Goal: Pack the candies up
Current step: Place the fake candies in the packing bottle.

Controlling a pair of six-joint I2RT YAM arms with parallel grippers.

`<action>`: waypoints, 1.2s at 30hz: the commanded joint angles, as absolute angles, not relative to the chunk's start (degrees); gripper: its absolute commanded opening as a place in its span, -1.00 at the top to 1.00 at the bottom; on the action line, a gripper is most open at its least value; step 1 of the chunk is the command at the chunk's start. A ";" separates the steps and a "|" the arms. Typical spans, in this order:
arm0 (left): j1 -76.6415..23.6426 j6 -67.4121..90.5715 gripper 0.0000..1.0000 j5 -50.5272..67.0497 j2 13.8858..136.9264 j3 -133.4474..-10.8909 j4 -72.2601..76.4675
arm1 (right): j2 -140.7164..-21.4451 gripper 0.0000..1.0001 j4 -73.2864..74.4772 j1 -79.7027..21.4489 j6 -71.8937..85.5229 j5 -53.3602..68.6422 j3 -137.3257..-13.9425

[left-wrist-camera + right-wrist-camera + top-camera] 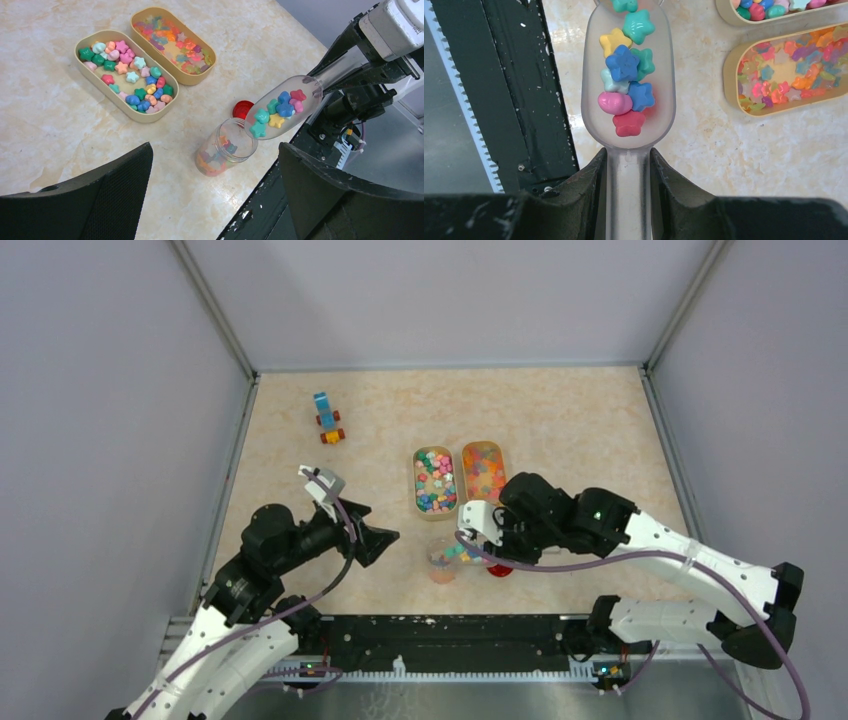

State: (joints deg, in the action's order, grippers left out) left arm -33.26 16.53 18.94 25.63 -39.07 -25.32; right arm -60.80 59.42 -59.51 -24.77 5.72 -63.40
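Note:
My right gripper (628, 159) is shut on the handle of a clear plastic scoop (628, 125). The scoop holds several star-shaped candies (623, 64) in blue, teal, yellow, pink and red. Seen from the left wrist, the scoop (305, 87) tilts down with its tip over the mouth of a clear jar (220, 165). That jar (443, 562) stands upright near the table's front edge, partly filled with candies. My left gripper (215, 195) stands wide open to the jar's left, holding nothing.
Two beige oval trays (436, 514) (483, 445) of candies lie side by side beyond the jar. A round red lid (243, 107) lies right of the jar. A blue-and-orange toy vehicle (327, 418) sits at the far left. The black base rail (440, 635) runs along the near edge.

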 commanded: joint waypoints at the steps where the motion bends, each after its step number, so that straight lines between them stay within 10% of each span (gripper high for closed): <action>1: -33.01 15.86 -0.97 18.79 24.88 -38.50 -23.99 | -62.08 1.00 61.22 -60.93 -23.28 3.15 -68.47; 36: -33.08 16.08 -0.97 19.52 25.66 -38.32 -23.81 | -72.90 1.00 73.76 -68.47 -18.64 -8.92 -82.40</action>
